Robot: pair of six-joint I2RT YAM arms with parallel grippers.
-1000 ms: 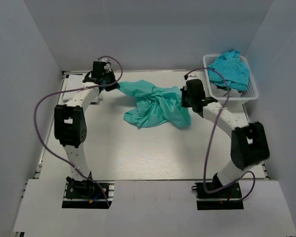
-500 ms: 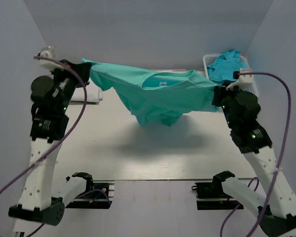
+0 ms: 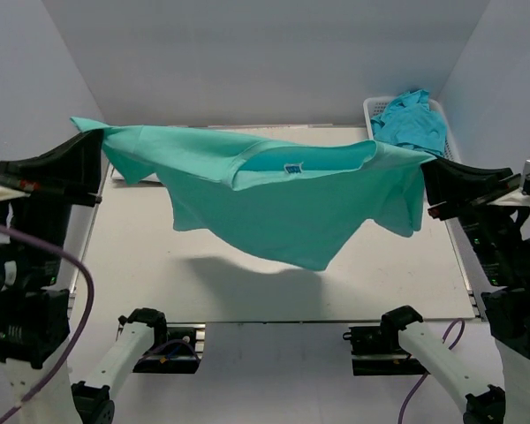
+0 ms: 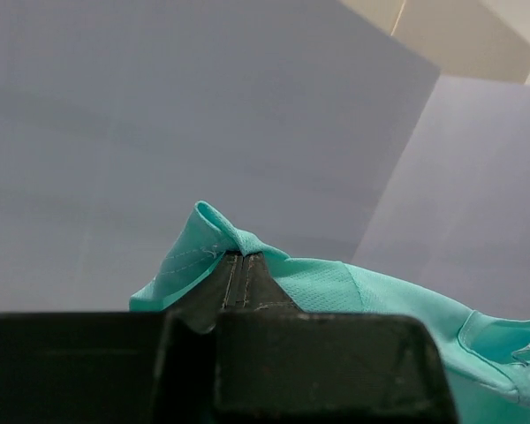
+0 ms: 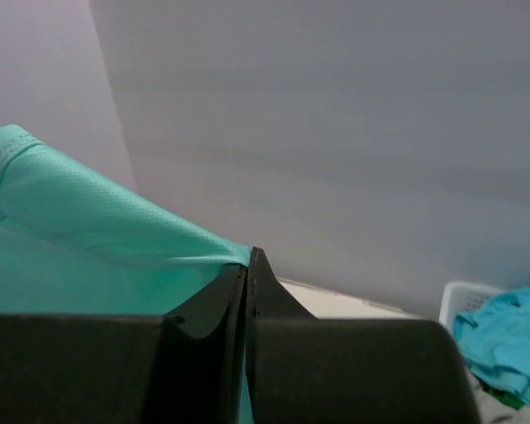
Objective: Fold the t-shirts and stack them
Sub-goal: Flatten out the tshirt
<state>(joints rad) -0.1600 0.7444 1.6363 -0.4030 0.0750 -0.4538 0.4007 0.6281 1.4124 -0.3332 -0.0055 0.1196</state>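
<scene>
While reaching high on either side of the pale flat table (image 3: pixel 159 265), holding a teal short-sleeved cloth t-shirt (image 3: pixel 283 199) spread wide in the air between both arms. Gripping one shoulder-and-sleeve corner with the left tool (image 4: pixel 244 263), its two dark fingers pressing together on a bunched fold of hem, with stitching showing just above the tips. Clamping the opposite corner with the right tool (image 5: pixel 247 258), fingers likewise lying flat against each other with a thin edge of fabric pinched between them. Stretching the top edge nearly taut from left to right, with a small white label (image 3: pixel 292 168) showing inside the collar and the lower body sagging in the middle, dangling clear of the table. Casting a soft shadow on the table beneath. Leaving more crumpled teal cloth shirts (image 3: pixel 412 122) heaped in a white plastic lattice basket (image 3: pixel 368 113) at the far right corner of the table, just behind the hanging t-shirt's right end in the top view.
</scene>
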